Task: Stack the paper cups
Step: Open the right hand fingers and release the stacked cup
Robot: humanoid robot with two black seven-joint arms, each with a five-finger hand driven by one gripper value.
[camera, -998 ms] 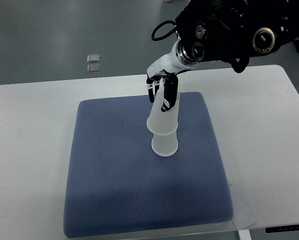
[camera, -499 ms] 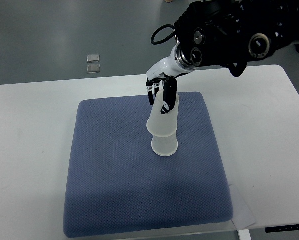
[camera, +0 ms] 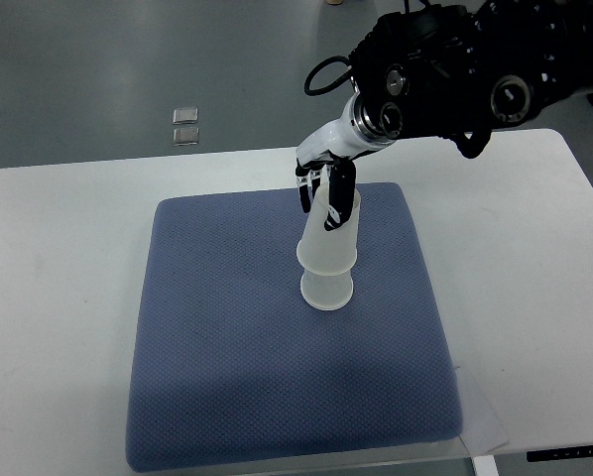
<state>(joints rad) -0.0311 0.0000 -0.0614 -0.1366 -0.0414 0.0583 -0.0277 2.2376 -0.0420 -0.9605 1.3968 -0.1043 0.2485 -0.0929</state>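
A: Top view. The right hand [camera: 324, 190] reaches in from the upper right, its dark fingers [camera: 342, 198] curled around the upper cup [camera: 328, 238]. That cup is upside down, rim seated over the lower cup [camera: 326, 288], which stands inverted on the blue mat [camera: 217, 337] near its middle.

B: Difference from a second ago?

A: Small. The wrist has drifted a little down and to the right, and the upper cup leans more toward the hand than it did. The lower cup has not shifted on the mat. The grasp is loosening: fingers opening on the cup's side, near its closed end.

B: Meaning for the task?

A: Judgement only: the stack looks essentially made, one cup nested over the other. The hand appears to be settling or trimming the top cup, not carrying it anywhere. The lean is the concern. If the fingers let go while the cup sits crooked, it could tip off or drag the lower one over.

B: Left arm?

A: Not in view. Nothing enters from the left edge.

B: Surroundings?

A: White table [camera: 68, 258] under the mat; two small clear squares [camera: 185, 126] lie on the floor beyond the far edge, well apart from the work.
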